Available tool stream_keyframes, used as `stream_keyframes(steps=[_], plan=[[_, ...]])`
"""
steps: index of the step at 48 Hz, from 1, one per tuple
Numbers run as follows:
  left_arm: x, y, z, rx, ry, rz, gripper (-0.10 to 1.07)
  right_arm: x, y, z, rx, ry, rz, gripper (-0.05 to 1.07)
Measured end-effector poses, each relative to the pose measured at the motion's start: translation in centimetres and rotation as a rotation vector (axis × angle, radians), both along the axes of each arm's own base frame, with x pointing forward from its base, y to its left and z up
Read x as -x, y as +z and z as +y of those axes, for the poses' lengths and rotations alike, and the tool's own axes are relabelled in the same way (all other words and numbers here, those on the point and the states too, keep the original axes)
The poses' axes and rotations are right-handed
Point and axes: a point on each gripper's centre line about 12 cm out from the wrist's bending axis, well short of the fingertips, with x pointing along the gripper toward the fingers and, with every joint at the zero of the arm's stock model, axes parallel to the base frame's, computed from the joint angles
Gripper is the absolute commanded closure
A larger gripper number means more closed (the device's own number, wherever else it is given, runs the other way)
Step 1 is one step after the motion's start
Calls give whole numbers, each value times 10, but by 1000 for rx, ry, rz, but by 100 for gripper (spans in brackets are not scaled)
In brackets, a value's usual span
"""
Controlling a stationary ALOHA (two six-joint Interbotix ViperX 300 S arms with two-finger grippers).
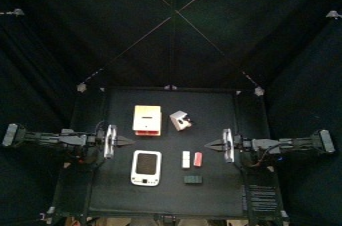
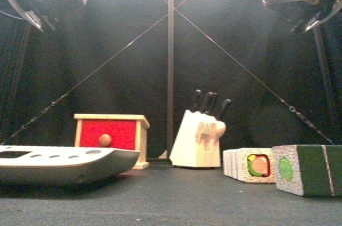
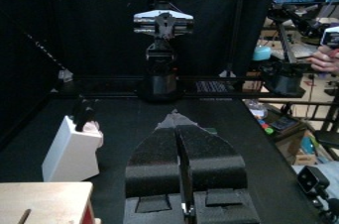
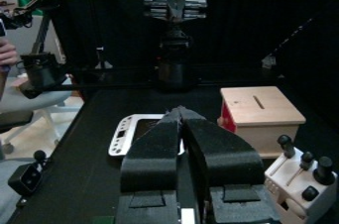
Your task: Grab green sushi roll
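Note:
The green sushi roll is a tiny dark block near the table's front edge, right of the white device. In the front view the green sushi roll stands close and large at the right. Its edge just shows at the bottom of the right wrist view. My left gripper hovers at the table's left side, and in the left wrist view the gripper has its jaws shut on nothing. My right gripper hovers at the right side, behind the roll. The right wrist view shows this gripper shut and empty.
A small red piece and a small white piece lie just behind the roll. A red-fronted wooden box and a knife block stand at the back. A person's hand shows beyond the curtains.

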Motion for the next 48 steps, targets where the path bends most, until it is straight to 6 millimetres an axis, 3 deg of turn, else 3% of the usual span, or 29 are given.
stream_keyframes(steps=[9, 20, 36, 48], plan=[[-2, -1, 0, 0, -1, 8, 100, -8, 1, -1, -35, -3, 17, 100], [-5, -6, -1, 0, -4, 29, 99, -36, -7, 2, -171, 4, 109, 100], [-12, -12, -2, -2, -11, 44, 99, -77, -22, 33, -366, 73, 374, 95], [-10, -18, -3, -2, -12, 54, 99, -89, -19, 39, -503, 30, 623, 93]])
